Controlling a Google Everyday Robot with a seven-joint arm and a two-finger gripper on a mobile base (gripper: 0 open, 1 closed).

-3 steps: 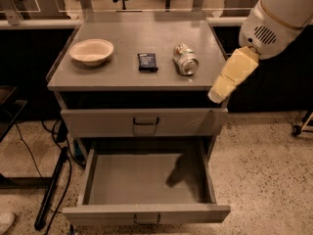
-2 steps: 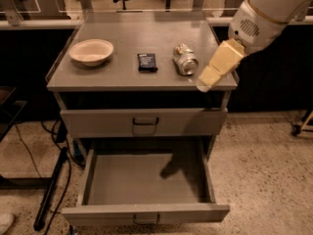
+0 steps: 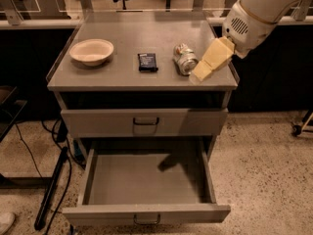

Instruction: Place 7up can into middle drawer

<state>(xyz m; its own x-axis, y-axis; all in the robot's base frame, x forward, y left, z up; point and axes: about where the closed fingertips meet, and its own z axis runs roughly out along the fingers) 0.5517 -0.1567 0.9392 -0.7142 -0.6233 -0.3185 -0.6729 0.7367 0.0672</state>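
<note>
Background: speckled floor (image 3: 264, 170) around a grey cabinet; glass panels and chair legs at the far edge, cut off by the frame.
Cabinet top (image 3: 122, 33): bowl (image 3: 91, 51) at the left, dark packet (image 3: 147, 61) in the middle, can (image 3: 184, 58) right of it.
Can: lies on its side, one shiny end facing near; its label is hard to read.
Drawer (image 3: 146, 213): pulled out below the closed upper drawer (image 3: 144, 122); its inside holds only a shadow.
Hidden: most of the arm (image 3: 259, 13) runs out of the top right corner; the gap under the cabinet top is dark.
Gripper (image 3: 201, 71): a pale yellow wedge over the right near corner of the top, just beside the can on its right; whether they touch is unclear.
Gripper state: I cannot tell.
Change: a second ago the gripper hung off the right edge of the cabinet, lower in view; it has since come left and farther in, toward the can. Can, bowl and packet lie where they did, and the drawer is open as before.
Arm pose: white forearm slants down from the upper right, the gripper tilted down and left.
</note>
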